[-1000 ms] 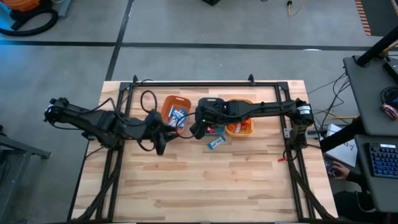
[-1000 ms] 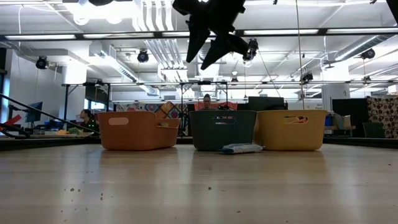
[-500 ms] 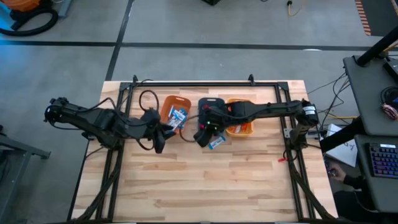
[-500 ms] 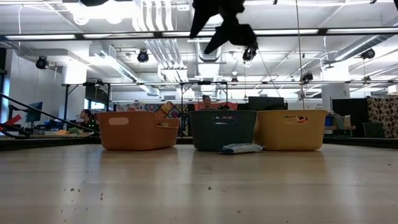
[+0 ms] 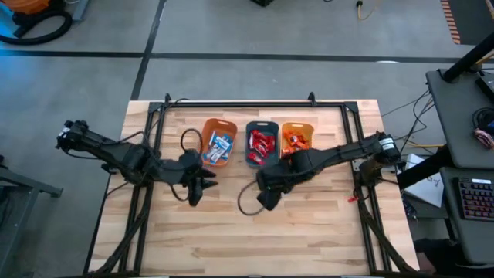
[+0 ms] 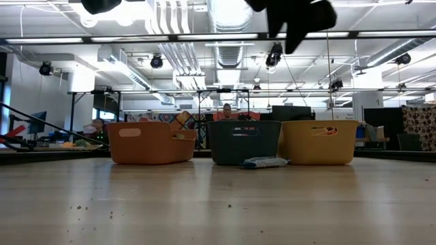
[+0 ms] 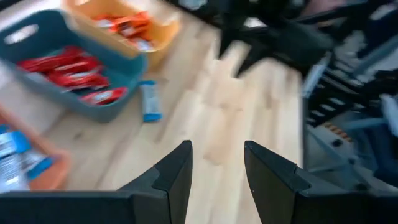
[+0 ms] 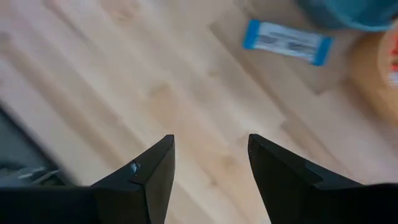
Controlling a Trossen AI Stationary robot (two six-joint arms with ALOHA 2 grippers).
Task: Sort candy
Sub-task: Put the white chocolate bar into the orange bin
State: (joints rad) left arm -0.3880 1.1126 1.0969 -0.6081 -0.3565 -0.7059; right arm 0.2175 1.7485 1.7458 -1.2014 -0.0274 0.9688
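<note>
Up close, the pale wooden plank worktop (image 5: 255, 232) is bare at its front. Above its middle hang two dark arms. The left end effector (image 5: 194, 193) has its fingers a little apart and holds nothing. The right end effector (image 5: 266, 202) has its fingers about half open, and it holds nothing too. Past them, one small blue-and-white wrapped candy (image 8: 286, 41) lies flat on the wood, just in front of the bins and apart from both arms. Behind it, three plastic bins stand side by side. The orange bin (image 5: 218, 142) holds blue-and-white candies. The teal bin (image 5: 262, 144) in the middle holds red candies. The yellow-orange bin (image 5: 297, 140) holds orange candies.
</note>
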